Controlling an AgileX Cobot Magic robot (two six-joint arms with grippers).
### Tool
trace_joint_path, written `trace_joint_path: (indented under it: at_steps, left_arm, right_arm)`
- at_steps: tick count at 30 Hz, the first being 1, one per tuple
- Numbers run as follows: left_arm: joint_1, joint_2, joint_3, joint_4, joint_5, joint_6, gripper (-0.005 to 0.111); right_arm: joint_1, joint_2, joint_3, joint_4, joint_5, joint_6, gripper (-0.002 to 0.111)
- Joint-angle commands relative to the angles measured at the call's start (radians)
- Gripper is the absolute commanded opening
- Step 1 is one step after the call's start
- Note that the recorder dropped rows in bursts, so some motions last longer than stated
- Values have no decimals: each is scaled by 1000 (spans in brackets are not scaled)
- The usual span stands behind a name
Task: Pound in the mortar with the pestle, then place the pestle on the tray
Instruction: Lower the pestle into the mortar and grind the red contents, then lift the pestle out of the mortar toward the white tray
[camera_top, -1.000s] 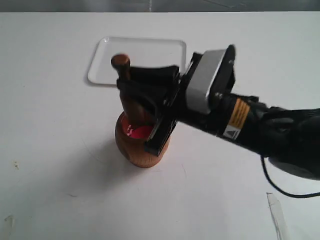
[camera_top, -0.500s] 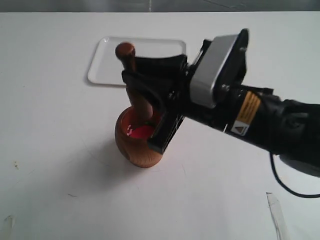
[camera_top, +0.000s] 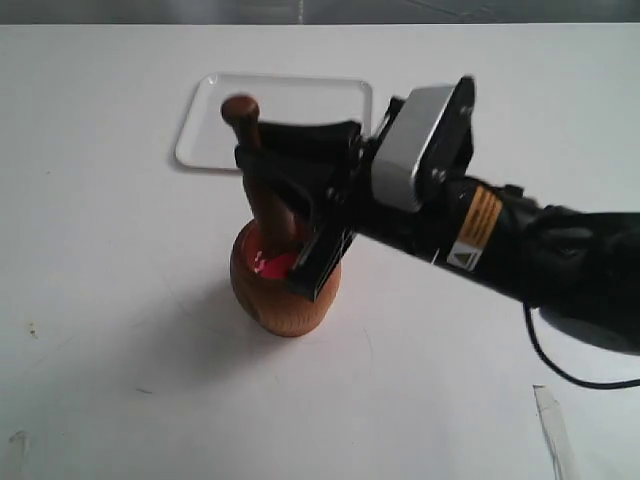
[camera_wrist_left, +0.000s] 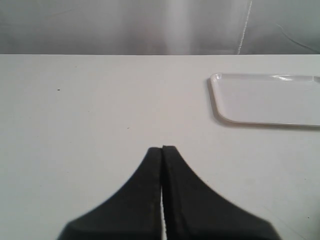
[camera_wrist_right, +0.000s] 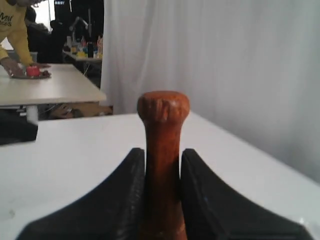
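Observation:
The reddish-brown wooden mortar (camera_top: 280, 295) stands on the white table, with red-pink material (camera_top: 272, 265) showing inside. The brown pestle (camera_top: 262, 185) stands nearly upright with its thick end down in the mortar's mouth and its knobbed handle (camera_wrist_right: 163, 107) on top. My right gripper (camera_top: 270, 175) is shut on the pestle's shaft (camera_wrist_right: 162, 165), a black finger on each side. The white tray (camera_top: 275, 120) lies flat behind the mortar, also in the left wrist view (camera_wrist_left: 267, 100). My left gripper (camera_wrist_left: 162, 149) is shut on nothing, off to the tray's side over bare table; the exterior view does not show it.
The right arm's black body with a yellow label (camera_top: 480, 225) stretches in from the right above the table. A strip of clear tape (camera_top: 555, 430) lies near the front right. Another table with a person (camera_wrist_right: 12, 30) shows far in the background.
The pestle has moved about in the mortar, with the right gripper still holding it.

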Motion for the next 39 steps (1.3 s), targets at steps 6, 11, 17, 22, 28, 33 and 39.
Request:
trace_joint_path:
  at_steps: [6, 11, 17, 22, 28, 33, 39]
  left_arm:
    - [-8, -1, 1, -7, -3, -8, 0]
    - [-8, -1, 1, -7, -3, -8, 0]
    - [-8, -1, 1, -7, -3, -8, 0]
    - [-8, -1, 1, -7, -3, -8, 0]
    - [-8, -1, 1, -7, -3, -8, 0]
    - [-8, -1, 1, -7, -3, -8, 0]
    - [-8, -1, 1, -7, -3, -8, 0]
  right_arm:
    - [4, -274, -80, -56, 223, 61, 0]
    - [4, -124, -45, -66, 184, 78, 0]
    - [4, 174, -9, 15, 11, 57, 0]
    - [4, 246, -9, 11, -83, 57, 0]
    - [4, -22, -47, 49, 62, -37, 0]
    - [4, -262, -255, 51, 656, -58, 0]
    - [4, -265, -603, 51, 1287, -74, 0]
